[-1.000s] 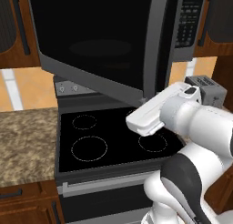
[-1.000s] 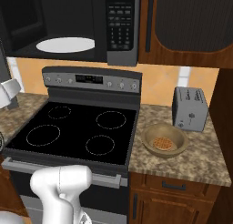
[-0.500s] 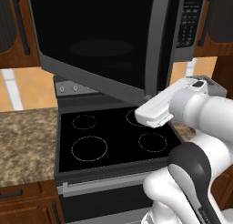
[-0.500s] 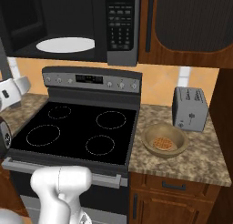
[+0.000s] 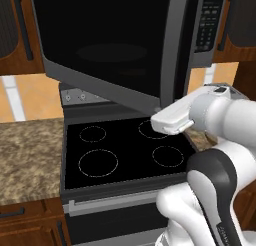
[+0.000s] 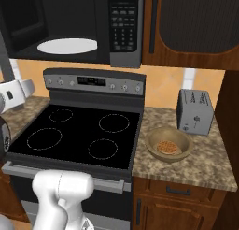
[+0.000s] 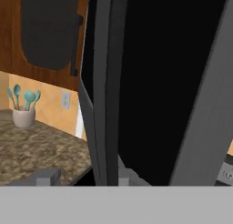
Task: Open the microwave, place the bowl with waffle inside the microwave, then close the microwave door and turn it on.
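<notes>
- So, in the left base view you have the microwave door (image 5: 117, 52) swung wide out over the stove (image 5: 125, 152): opening looks done.
- In the right base view, the microwave (image 6: 77, 25) gapes, its white plate (image 6: 66, 46) bare. The bowl (image 6: 168, 144), tan and round with the waffle (image 6: 167, 147) in it, sits untouched on the counter (image 6: 205, 161) beside the toaster (image 6: 194, 111); placing, closing and starting remain.
- In the hand view, the door's edge stands close ahead; you cannot tell how the jaws stand.

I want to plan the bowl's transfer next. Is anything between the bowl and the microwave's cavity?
Nothing visible blocks it. The microwave door is swung open, the bowl sits on the counter right of the stove, and the plate inside is bare.
</notes>
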